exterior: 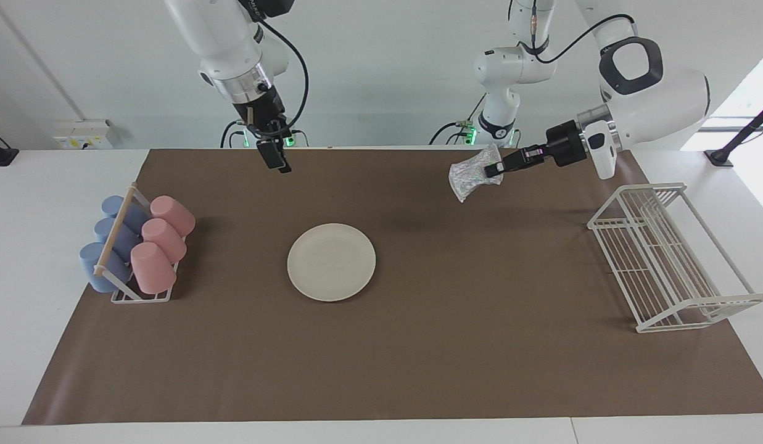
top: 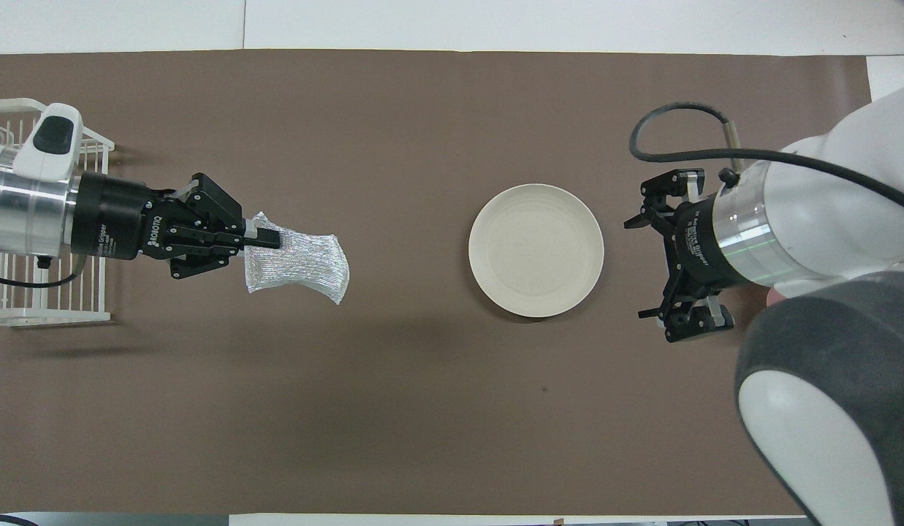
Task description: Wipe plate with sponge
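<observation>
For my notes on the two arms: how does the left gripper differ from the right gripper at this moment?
The left gripper is shut on the sponge; the right gripper is open and holds nothing. The left gripper hangs over bare mat; the right hangs beside the plate. Both are in the air.

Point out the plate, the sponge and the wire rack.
plate (exterior: pixel 331 262): facing view, centre of its flat face.
sponge (top: pixel 298 265): overhead view, middle of the hanging pad.
wire rack (exterior: pixel 665 271): facing view, its slatted floor.
</observation>
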Tool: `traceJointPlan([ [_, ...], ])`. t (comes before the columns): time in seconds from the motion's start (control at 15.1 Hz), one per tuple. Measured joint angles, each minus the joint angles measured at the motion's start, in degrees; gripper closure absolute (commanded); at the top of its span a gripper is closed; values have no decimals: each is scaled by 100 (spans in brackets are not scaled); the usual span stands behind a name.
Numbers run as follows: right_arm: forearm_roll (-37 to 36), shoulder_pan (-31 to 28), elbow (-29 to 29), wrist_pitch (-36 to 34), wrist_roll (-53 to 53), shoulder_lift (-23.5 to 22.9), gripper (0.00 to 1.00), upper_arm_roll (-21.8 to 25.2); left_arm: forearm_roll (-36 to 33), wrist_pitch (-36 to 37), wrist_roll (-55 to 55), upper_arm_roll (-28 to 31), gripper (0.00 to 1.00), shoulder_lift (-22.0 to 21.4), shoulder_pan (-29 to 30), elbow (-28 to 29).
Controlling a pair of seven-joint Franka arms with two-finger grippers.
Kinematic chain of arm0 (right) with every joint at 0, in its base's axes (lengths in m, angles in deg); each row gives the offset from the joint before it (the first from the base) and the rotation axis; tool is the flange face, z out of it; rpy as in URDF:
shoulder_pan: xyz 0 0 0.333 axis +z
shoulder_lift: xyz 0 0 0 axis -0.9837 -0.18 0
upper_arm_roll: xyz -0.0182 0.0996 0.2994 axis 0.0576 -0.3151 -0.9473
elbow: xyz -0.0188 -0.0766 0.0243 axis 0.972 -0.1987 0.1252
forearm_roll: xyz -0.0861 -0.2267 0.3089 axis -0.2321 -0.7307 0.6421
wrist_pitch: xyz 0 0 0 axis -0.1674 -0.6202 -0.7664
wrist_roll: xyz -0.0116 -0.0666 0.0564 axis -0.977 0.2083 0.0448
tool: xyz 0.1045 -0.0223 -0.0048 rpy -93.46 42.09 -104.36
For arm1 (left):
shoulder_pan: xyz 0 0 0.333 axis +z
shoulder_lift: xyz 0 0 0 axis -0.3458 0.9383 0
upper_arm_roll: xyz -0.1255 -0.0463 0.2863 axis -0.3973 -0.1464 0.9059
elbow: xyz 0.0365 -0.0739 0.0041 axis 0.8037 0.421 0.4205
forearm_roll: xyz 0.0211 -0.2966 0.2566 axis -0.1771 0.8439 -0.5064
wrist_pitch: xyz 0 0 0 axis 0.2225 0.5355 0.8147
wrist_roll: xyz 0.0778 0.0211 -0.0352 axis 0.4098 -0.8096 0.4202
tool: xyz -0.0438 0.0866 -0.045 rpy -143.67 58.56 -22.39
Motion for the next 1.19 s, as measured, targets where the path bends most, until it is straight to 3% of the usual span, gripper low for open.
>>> traceJointPlan([
  [0.53,2,1247,382,1334,-1905,50,0,-56,1734,-323,-1633,-25,100,-118,-526,920],
  [0.93,3,2082,841,2271,-2592,72,0,-72,1901,-286,-2036,-29,100,-118,-570,999],
  [1.19,3,2135,973,2765,-2613,64,0,-68,1905,-139,-2057,-28,100,-118,-572,1001],
])
